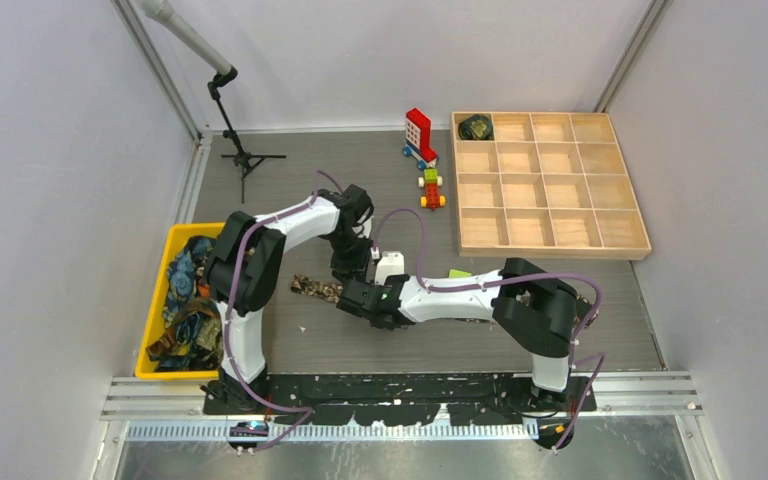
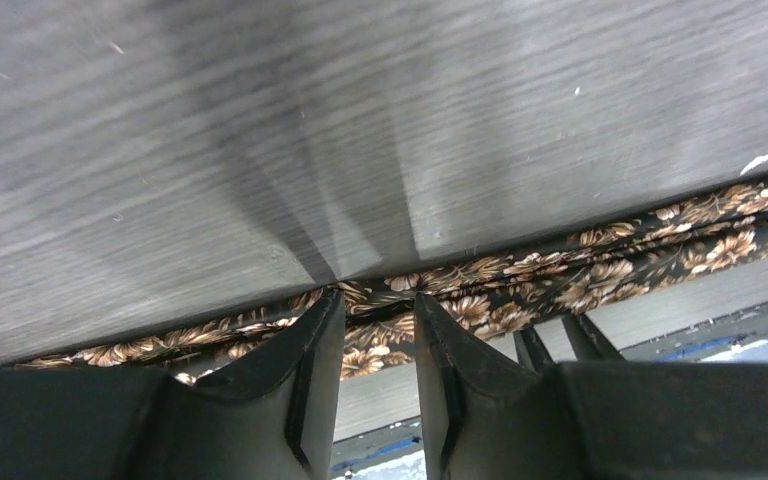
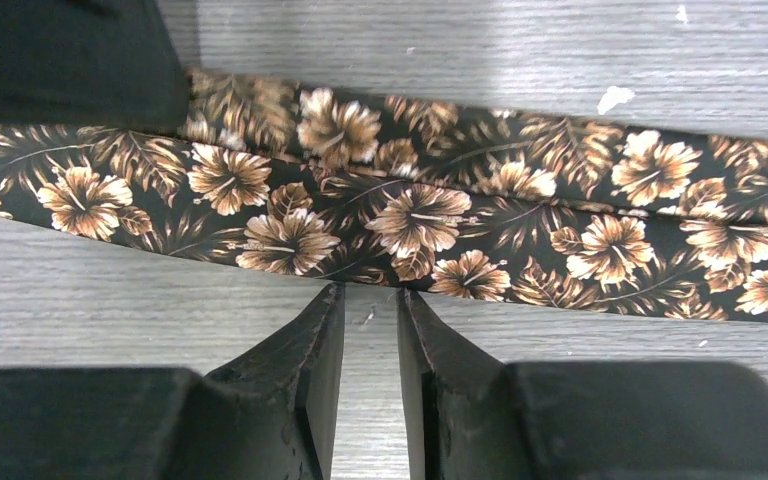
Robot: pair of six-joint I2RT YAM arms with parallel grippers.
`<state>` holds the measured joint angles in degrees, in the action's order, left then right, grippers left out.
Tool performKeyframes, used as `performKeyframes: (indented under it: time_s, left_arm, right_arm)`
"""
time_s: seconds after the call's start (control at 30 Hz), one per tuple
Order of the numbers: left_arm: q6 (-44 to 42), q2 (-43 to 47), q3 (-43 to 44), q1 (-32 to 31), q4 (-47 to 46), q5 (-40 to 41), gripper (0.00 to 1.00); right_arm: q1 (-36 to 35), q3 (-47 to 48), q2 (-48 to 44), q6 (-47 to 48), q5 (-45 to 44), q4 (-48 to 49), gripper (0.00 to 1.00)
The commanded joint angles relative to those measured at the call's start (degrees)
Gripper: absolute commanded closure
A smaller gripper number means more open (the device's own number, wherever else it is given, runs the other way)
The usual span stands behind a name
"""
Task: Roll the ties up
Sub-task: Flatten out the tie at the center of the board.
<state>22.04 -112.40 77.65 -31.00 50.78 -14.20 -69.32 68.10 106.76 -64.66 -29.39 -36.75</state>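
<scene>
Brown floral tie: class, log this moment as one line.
brown floral tie: flat, unrolled | left pincer: at tie | right pincer: mostly shut at tie edge

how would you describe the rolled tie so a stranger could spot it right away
Look at the wooden tray on the far right of the table, split into a grid of compartments. In its far left corner compartment sits the rolled tie, a small dark round bundle. It is the only thing in the tray.
</scene>
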Motion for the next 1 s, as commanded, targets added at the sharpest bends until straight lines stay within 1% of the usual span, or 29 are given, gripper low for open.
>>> performKeyframes:
  time_s: [0.0,0.33,0.47,0.7,0.77,0.87,0.97]
  left_arm:
    - [0.1,1.9,-2.0,0.2,-0.7,-2.9,0.67]
    - [1.0,4.7,-4.4,0.2,0.5,-4.0,0.69]
    - [1.7,6.0,-3.3,0.2,0.9,-3.6,0.69]
    - [1.9,7.5,-0.1,0.2,2.1,-0.8,0.61]
    - [1.9,8.7,0.2,0.2,2.6,0.8,0.58]
    - [1.9,11.4,-0.5,0.2,3.0,2.9,0.53]
    - [2.2,15.2,-2.6,0.2,2.8,4.8,0.5]
  right_arm:
    - [0.1,2.7,1.8,-1.6,-5.5,-4.3,0.69]
    - [1.3,3.8,2.5,0.7,-7.8,-5.5,0.69]
    - [1.3,3.3,0.8,2.8,-6.1,-4.9,0.69]
    - [-1.3,1.0,-6.1,8.3,2.0,1.1,0.69]
    - [-1.5,-0.3,-9.2,7.2,4.1,2.4,0.69]
    - [-0.9,-2.8,-14.4,4.4,5.1,4.3,0.69]
    - [0.6,-4.1,-17.8,1.3,4.8,3.1,0.69]
